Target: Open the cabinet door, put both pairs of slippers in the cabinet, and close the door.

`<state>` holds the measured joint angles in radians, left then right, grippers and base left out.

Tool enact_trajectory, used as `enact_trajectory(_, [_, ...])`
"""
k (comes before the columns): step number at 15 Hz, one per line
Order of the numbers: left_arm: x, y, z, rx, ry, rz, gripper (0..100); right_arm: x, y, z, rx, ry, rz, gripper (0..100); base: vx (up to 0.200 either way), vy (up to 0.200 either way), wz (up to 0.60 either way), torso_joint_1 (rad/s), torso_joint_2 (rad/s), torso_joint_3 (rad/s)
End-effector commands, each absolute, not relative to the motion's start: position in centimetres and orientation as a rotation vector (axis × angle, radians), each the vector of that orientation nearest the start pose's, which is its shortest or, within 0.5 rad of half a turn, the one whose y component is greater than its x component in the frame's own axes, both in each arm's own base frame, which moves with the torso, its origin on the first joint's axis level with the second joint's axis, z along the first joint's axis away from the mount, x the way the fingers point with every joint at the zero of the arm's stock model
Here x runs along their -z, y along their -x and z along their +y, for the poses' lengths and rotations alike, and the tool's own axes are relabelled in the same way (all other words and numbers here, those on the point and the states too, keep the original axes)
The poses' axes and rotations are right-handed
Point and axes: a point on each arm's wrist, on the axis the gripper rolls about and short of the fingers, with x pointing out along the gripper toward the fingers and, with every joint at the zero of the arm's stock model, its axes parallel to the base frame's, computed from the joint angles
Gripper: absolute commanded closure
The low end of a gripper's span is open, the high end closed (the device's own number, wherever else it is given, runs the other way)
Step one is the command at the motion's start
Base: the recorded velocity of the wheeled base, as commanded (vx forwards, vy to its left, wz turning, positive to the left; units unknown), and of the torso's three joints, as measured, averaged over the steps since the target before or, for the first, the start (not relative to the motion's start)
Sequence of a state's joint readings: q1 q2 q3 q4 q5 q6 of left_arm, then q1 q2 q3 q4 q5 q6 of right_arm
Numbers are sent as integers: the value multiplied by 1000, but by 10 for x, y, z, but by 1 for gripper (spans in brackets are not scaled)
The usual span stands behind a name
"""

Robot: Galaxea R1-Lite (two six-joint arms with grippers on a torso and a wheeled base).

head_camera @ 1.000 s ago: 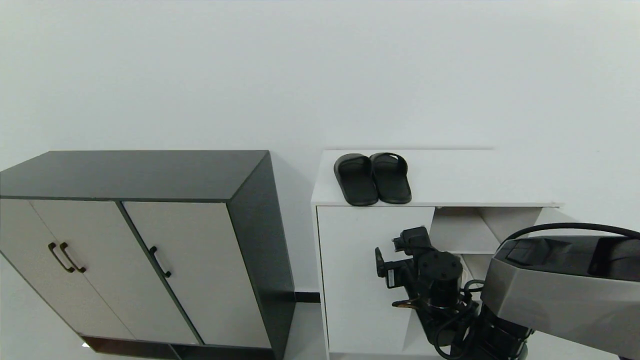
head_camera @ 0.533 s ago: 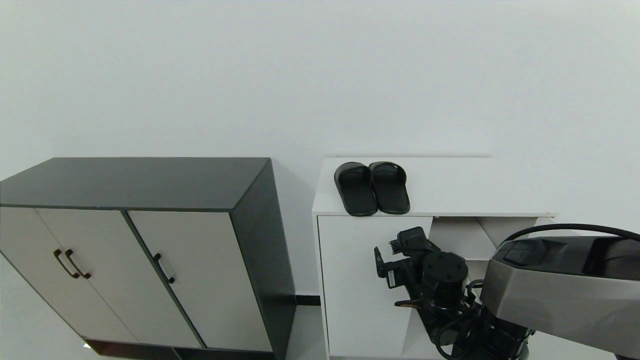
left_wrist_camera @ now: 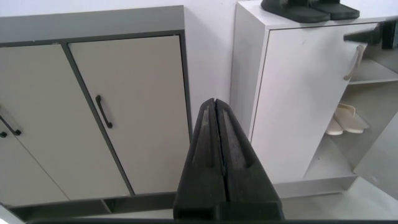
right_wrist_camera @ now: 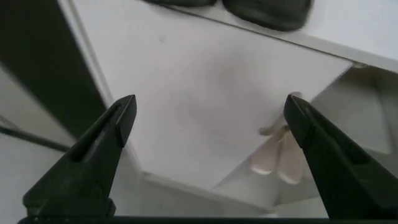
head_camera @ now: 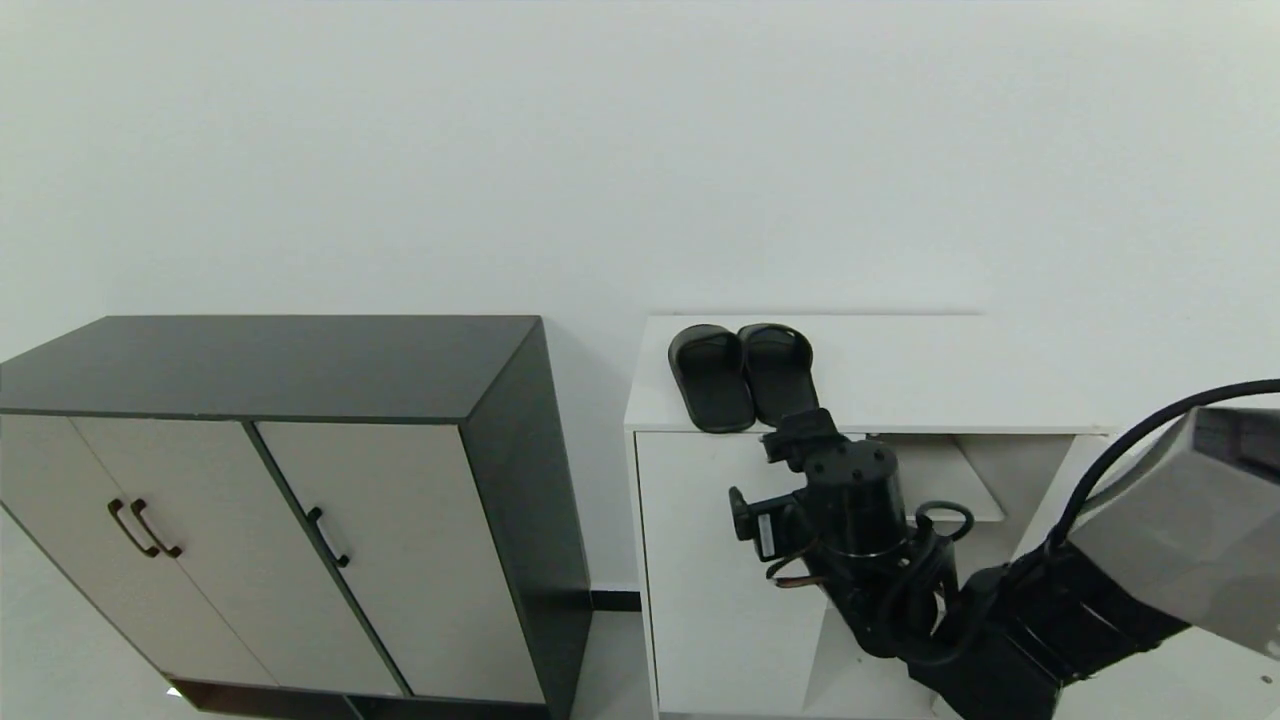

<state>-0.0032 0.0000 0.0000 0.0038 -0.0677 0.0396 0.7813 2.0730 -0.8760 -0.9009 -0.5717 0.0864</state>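
Matt black, rubbery-looking plastic or foam on the black slippers [head_camera: 745, 375], smooth and without shine. Smooth white laminate with a faint satin sheen on the white cabinet [head_camera: 720, 590]. Matt black board on the top and side of the dark cabinet [head_camera: 300, 360], with pale grey matt door panels [head_camera: 420, 570] and thin, dark, metal-looking handles [head_camera: 327, 537]. Soft-looking finish on the pale slippers [left_wrist_camera: 347, 118], material unclear. Hard matt black plastic on the left gripper [left_wrist_camera: 216, 106] and right gripper [right_wrist_camera: 209, 106]. Plain matt paint on the wall [head_camera: 640, 150].

The left gripper [left_wrist_camera: 216, 102] is clamped together, right gripper [right_wrist_camera: 210, 106] spread wide.
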Motion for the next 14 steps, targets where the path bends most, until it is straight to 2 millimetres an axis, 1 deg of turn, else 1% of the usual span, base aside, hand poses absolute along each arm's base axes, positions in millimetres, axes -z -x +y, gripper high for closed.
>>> enact_trajectory(1, [-75, 23, -1, 71, -40, 3, 100, -147, -275, 263, -204, -29, 212, 0, 0, 0, 0, 0, 0, 0])
enact_trajectory(3, [-75, 23, -1, 71, -40, 2, 100, -168, -278, 268, -185, -107, 262, 0, 0, 0, 0, 0, 0, 0])
enact_trajectory(4, [-75, 23, -1, 71, -40, 2, 100, -172, -279, 269, -180, -119, 264, 0, 0, 0, 0, 0, 0, 0])
enact_trajectory(6, [-75, 23, -1, 71, -40, 3, 100, -175, -280, 267, -163, -128, 248, 0, 0, 0, 0, 0, 0, 0])
enact_trajectory(8, [-75, 23, -1, 71, -41, 3, 100, -169, -279, 265, -150, -119, 251, 0, 0, 0, 0, 0, 0, 0])
enact_trajectory(9, [-75, 23, -1, 71, -41, 2, 100, -160, -278, 265, -151, -99, 249, 0, 0, 0, 0, 0, 0, 0])
enact_trajectory(13, [-75, 23, -1, 71, -41, 3, 100, -156, -279, 262, -153, -75, 220, 0, 0, 0, 0, 0, 0, 0])
enact_trajectory(14, [-75, 23, -1, 71, -40, 5, 100, -154, -279, 262, -155, -60, 223, 0, 200, 0, 0, -2, 2, 7])
